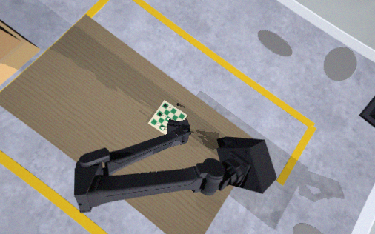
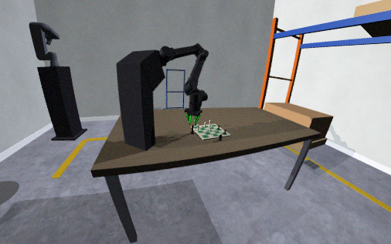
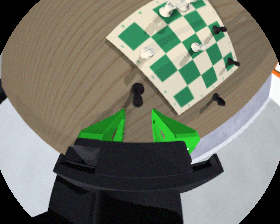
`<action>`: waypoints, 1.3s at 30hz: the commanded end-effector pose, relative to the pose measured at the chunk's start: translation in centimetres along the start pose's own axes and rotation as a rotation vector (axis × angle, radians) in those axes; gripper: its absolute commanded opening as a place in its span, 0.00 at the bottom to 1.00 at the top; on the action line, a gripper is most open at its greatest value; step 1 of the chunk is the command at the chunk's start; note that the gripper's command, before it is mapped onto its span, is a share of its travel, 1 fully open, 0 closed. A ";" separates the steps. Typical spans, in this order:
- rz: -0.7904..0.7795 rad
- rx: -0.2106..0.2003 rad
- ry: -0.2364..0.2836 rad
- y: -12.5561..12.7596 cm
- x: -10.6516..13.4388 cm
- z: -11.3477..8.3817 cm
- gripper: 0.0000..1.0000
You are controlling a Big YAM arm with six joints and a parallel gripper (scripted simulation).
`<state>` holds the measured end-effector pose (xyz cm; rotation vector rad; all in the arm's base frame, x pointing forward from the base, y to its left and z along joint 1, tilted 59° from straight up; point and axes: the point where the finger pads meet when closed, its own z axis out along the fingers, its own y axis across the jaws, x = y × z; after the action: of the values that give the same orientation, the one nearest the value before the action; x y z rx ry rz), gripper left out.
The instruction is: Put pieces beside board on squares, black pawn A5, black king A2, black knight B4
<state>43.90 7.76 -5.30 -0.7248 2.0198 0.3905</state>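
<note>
A tall black piece (image 2: 192, 130) (image 3: 137, 88), which looks like the king, stands on the table just off the board's near edge in the wrist view. My gripper (image 2: 192, 123) (image 3: 138, 112) is partly open and empty above the table, its green fingertips short of this piece in the wrist view. Another black piece (image 1: 178, 104) (image 2: 220, 137) (image 3: 219, 100) stands beside the board (image 1: 173, 111) (image 2: 206, 136) (image 3: 133, 36); its kind is too small to tell. Two black pieces stand on the board, one black piece (image 3: 219, 29) farther away and the other black piece (image 3: 233, 62) nearer.
Several white pieces are on the board, including a white piece (image 3: 147, 52) at its near edge and a white piece (image 3: 196, 47) near the middle. In the top view the arm (image 1: 143, 148) covers one board corner. The arm's black pedestal (image 2: 135, 100) stands on the table.
</note>
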 end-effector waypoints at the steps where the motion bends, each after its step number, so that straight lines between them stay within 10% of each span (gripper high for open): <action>1: 0.002 -0.011 -0.004 0.5 0.0 1.1 0.39; 39: 0.003 -0.010 -0.001 0.5 0.3 4.2 0.39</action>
<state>46.45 9.94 -7.35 -0.7293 2.0181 0.3957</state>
